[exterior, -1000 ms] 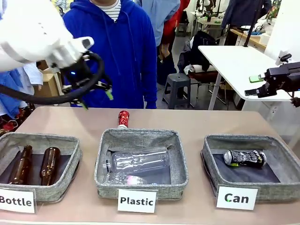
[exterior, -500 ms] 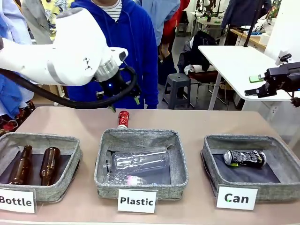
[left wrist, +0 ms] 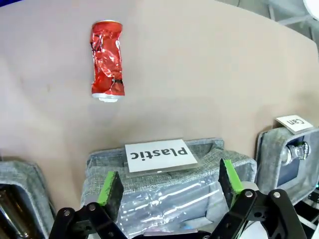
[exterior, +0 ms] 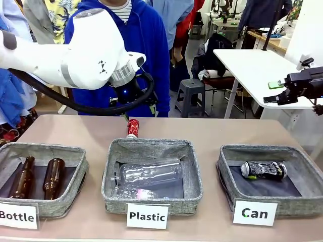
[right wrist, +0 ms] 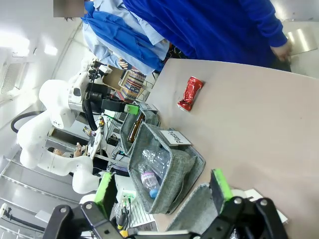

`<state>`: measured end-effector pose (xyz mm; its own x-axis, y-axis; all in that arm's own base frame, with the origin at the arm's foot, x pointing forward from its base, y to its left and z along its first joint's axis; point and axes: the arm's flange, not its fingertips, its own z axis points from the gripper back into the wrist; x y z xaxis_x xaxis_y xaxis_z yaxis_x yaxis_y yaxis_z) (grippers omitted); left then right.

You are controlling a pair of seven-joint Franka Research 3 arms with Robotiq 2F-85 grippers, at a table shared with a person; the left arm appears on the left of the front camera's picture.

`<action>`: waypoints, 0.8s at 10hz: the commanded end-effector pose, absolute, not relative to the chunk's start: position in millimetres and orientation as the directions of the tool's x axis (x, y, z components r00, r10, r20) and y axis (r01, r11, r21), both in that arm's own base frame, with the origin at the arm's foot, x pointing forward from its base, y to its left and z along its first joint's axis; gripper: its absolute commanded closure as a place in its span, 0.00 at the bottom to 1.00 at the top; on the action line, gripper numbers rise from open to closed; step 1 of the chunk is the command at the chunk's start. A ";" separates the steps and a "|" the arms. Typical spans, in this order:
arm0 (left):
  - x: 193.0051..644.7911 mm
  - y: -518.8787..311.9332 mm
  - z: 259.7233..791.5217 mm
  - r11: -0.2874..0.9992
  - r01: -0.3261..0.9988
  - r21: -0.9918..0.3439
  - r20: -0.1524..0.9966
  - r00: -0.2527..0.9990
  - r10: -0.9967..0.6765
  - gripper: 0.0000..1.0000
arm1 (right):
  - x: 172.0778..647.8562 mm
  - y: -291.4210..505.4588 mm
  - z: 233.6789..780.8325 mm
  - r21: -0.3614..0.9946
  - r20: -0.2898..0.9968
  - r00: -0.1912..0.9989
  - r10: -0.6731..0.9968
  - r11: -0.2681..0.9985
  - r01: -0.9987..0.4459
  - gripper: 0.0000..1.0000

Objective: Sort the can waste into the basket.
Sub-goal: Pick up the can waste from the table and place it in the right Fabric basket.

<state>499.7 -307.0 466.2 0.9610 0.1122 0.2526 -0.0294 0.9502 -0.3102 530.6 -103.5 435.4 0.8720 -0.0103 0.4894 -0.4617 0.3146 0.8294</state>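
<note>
Left hand (exterior: 139, 112) and right hand (exterior: 272, 92) both hover open

A pale brown bench (exterior: 217, 132) spans the foreground. Behind it on the right stands a white table (exterior: 247, 63) on thin legs, with a grey plastic stool (exterior: 191, 91) beside it on a light floor (exterior: 202, 112). A wooden desk (exterior: 267, 39) sits farther back, near a white wall (exterior: 310, 30).

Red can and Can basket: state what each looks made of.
Red can: thin metal, likely aluminium, glossy red print; it holds sharp crumpled creases and shows a bare silvery rim. Can basket: grey woven fabric, matte, with visible weave and soft rounded walls; dark liner inside.
</note>
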 end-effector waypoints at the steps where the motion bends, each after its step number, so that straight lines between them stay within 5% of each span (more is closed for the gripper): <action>1: 522.4 -314.3 455.8 0.956 0.060 -0.286 0.213 0.977 0.002 0.00 | 528.8 -102.6 437.0 0.816 0.503 0.864 -0.002 0.330 -0.474 0.00; 8: 585.1 -353.3 371.3 0.995 0.080 -0.055 0.179 0.981 -0.069 0.00 | 528.8 -102.6 437.0 0.816 0.503 0.864 -0.002 0.330 -0.474 0.00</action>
<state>580.8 -345.8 366.9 0.9799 -0.0961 0.1746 0.1147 0.9884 -0.0997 530.7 -103.4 435.4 0.8721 -0.0102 0.4893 -0.4617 0.3144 0.8294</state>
